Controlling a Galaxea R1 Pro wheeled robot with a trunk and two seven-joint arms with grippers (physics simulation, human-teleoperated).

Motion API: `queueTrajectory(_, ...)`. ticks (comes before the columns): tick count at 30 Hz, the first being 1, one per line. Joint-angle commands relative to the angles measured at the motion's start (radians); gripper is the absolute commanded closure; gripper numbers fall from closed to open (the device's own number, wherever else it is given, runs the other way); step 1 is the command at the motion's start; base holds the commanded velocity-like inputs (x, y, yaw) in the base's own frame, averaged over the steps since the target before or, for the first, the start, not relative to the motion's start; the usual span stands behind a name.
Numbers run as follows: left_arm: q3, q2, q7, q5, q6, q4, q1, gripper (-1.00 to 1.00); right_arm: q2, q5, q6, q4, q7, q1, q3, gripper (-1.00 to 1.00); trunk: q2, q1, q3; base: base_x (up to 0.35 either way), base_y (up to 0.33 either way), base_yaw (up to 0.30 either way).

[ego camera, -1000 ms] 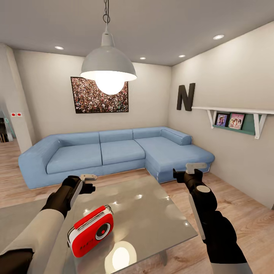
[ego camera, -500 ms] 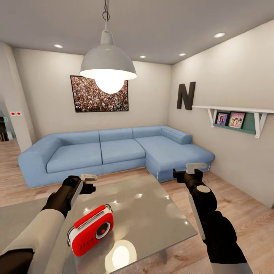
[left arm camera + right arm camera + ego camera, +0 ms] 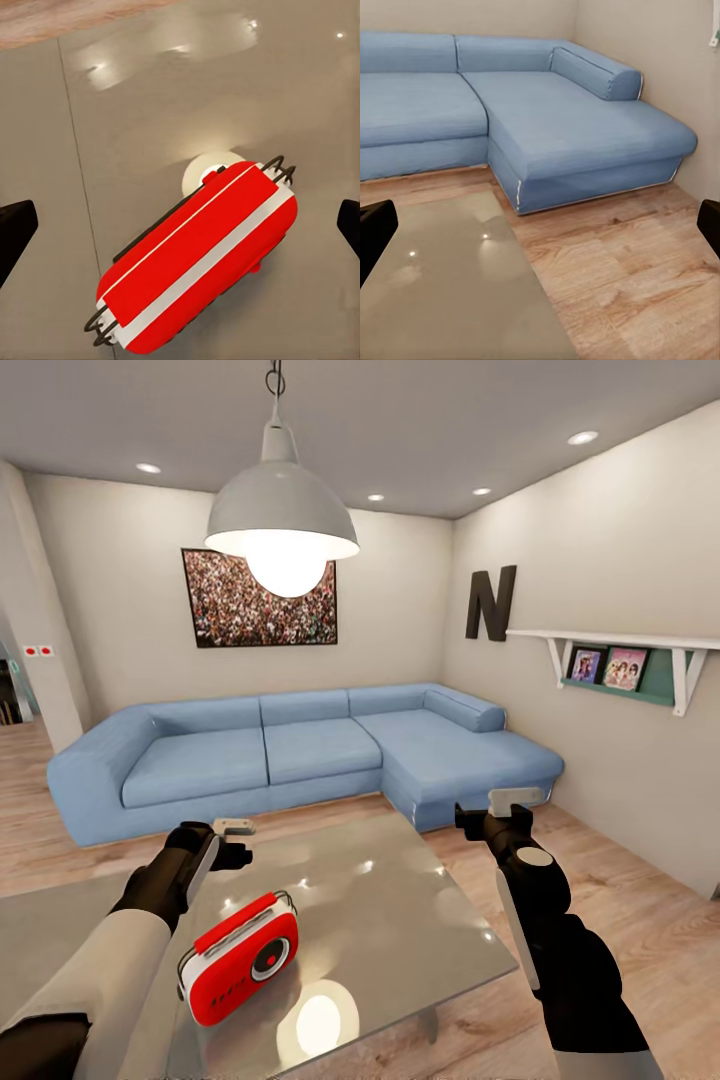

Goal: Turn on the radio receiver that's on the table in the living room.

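The red radio receiver [image 3: 240, 960], with white sides and a thin wire handle, stands on the glossy grey table [image 3: 400, 920] near its front left part, its round dial facing me. My left gripper [image 3: 238, 840] hovers open above the table, just behind the radio. In the left wrist view the radio [image 3: 199, 259] lies below the open left gripper [image 3: 180, 229], whose dark fingertips [image 3: 15, 232] stand wide apart. My right gripper [image 3: 492, 808] hangs open near the table's right edge, with nothing between its fingers.
A blue L-shaped sofa [image 3: 300, 750] stands behind the table, and its chaise [image 3: 577, 120] reaches close to the table's corner [image 3: 442, 285]. A white pendant lamp [image 3: 282, 525] hangs above. A wall shelf [image 3: 620, 655] juts out at the right. Wood floor [image 3: 640, 920] runs beside the table.
The whole picture has shifted slightly, so the camera has moved a little closer. Both arms and the radio keep their places.
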Motion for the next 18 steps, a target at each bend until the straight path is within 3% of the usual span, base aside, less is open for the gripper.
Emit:
queueTrajectory(1, 0.0, 0.0, 0.0, 0.0, 0.0, 0.0, 0.0, -1.0, 0.0, 0.0, 0.0, 0.0, 0.0, 0.0, 0.0, -1.0, 0.0, 0.0, -0.002, 0.0, 0.0, 0.0)
queueTrajectory(8, 0.0, 0.0, 0.0, 0.0, 0.001, 0.0, 0.0, -1.0, 0.0, 0.0, 0.0, 0.0, 0.0, 0.0, -0.001, -1.0, 0.0, 0.0, -0.006, 0.029, 0.003, 0.0)
queueTrajectory(18, 0.0, 0.0, 0.0, 0.0, 0.0, -0.001, 0.0, -1.0, 0.0, 0.0, 0.0, 0.0, 0.0, 0.0, -0.001, -1.0, 0.0, 0.0, -0.006, 0.242, 0.096, 0.0)
